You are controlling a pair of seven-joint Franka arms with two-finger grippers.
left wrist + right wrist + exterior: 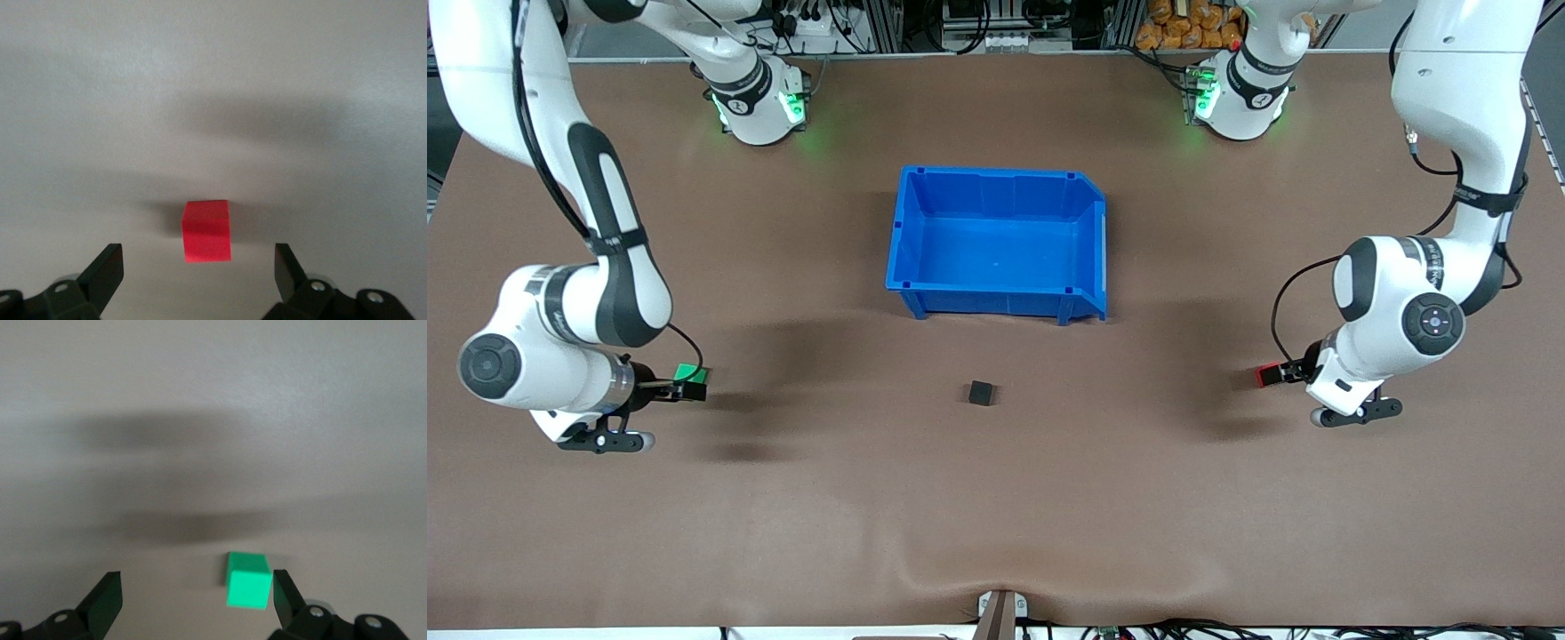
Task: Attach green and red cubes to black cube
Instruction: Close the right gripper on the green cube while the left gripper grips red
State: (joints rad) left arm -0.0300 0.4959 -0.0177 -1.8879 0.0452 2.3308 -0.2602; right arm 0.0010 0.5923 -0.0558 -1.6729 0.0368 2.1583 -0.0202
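i see the left gripper (199,275) spread wide over the red cube (207,231), holding nothing; the cube rests on the table (996,498) at the left arm's end. the right gripper (197,597) is likewise wide, empty, over the green cube (248,580) at the right arm's end. the black cube (981,393) sits mid-table, nearer the front camera than the blue bin (996,298).

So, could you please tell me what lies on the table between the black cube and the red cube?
Nothing: the front view shows only bare table between the black cube and the red cube.
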